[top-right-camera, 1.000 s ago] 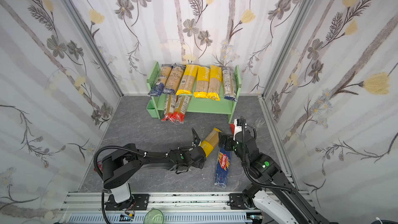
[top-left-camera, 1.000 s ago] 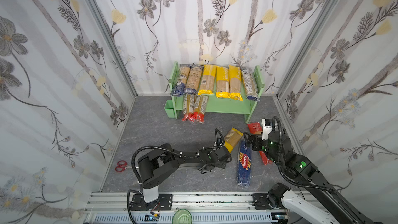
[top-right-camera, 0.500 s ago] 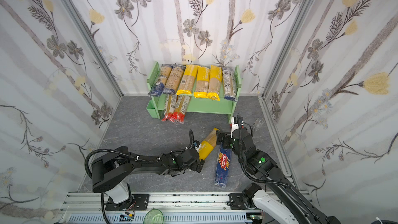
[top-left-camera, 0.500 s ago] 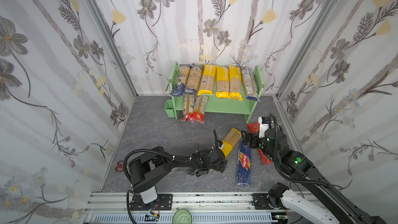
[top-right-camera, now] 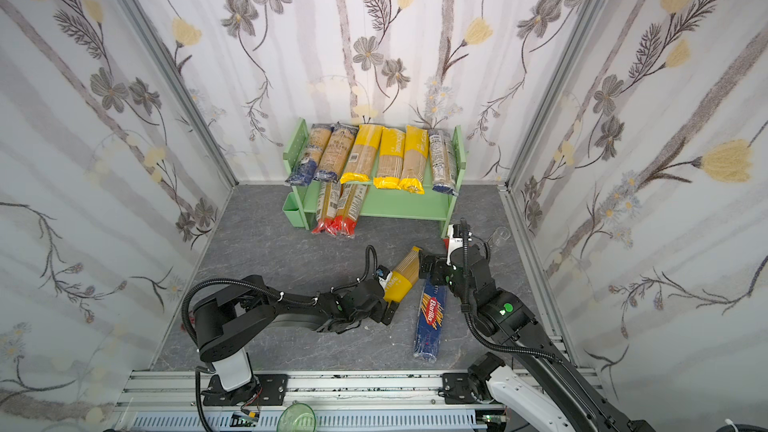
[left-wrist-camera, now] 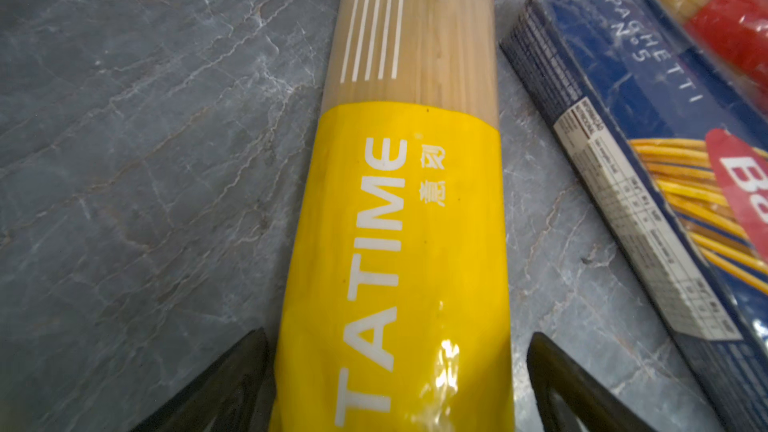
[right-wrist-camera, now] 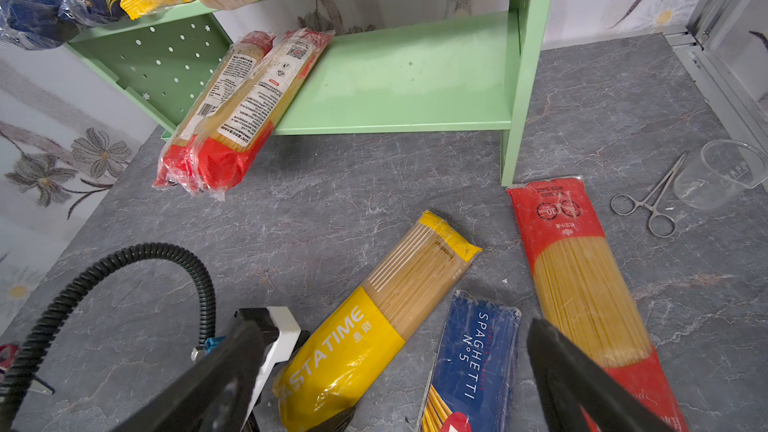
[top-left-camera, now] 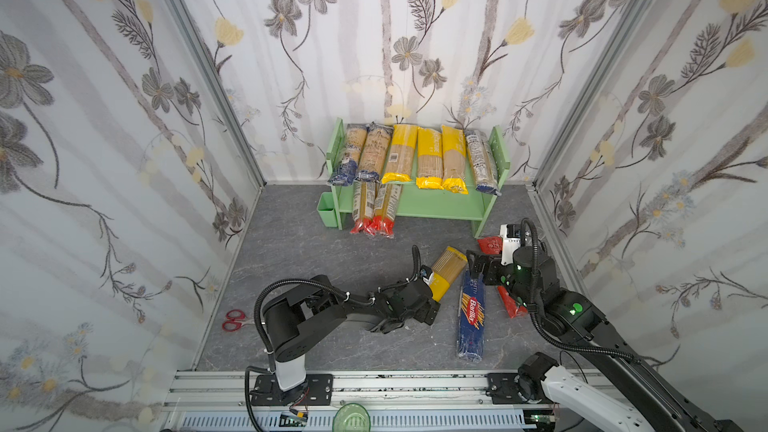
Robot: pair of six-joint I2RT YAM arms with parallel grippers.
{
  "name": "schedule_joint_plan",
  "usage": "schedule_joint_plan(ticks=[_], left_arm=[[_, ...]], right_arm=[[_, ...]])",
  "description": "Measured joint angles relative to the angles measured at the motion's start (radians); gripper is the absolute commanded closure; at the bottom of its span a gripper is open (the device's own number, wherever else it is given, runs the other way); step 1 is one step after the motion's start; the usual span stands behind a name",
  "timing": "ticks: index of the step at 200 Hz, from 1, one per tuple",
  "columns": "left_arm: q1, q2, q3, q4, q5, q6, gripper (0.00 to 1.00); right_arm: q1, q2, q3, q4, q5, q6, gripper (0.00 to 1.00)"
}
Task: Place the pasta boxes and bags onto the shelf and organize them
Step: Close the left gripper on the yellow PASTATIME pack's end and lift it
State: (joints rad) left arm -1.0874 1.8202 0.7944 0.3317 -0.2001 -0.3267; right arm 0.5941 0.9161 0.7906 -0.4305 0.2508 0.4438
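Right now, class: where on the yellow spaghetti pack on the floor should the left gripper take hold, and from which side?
Likely across the yellow band of the spaghetti pack, coming low from its robot-side end: it lies flat and narrow, and the open left gripper straddles that band, a finger each side.

yellow-ended bag – glossy clear plastic film, glare spots. red-ended bag same film, crinkly. Barilla box wrapped in shiny clear film, edges crinkled. shelf smooth painted boards, satin sheen. tabletop matt grey, stone-look veining. forceps polished metal – beaker clear plastic. cable hose ribbed black plastic.
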Motion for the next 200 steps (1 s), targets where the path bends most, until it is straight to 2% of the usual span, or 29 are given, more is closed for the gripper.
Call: schedule_joint_plan(ticks=[27,64,77,88,136,200], left_arm=[[0.0,0.028,-0.003,0.052,-0.024,0.001,0.16],[0.001,0.044,-0.025,0.106,-0.053,0.001,0.26],[0.0,0.046,-0.039,0.123,-0.06,0.0,0.34],[0.0,0.048,-0.049,0.143,-0.063,-0.004,0.43],[-0.002,0.028,-0.07,0.187,-0.065,-0.036,1.0],[0.0,-0.049,-0.071,0.086,-0.049,-0.047,1.0]], right_arm=[[-0.011,0.0,0.005,0.0,-0.014,0.0,0.0],[-0.017,0.007,0.024,0.0,-0.017,0.0,0.0],[-0.018,0.01,0.029,-0.003,-0.016,0.0,0.0],[-0.018,0.01,0.032,-0.005,-0.016,0.0,0.0],[-0.019,0.012,0.042,-0.008,-0.017,0.0,0.0],[-0.019,0.005,0.053,-0.01,-0.017,0.001,0.0]])
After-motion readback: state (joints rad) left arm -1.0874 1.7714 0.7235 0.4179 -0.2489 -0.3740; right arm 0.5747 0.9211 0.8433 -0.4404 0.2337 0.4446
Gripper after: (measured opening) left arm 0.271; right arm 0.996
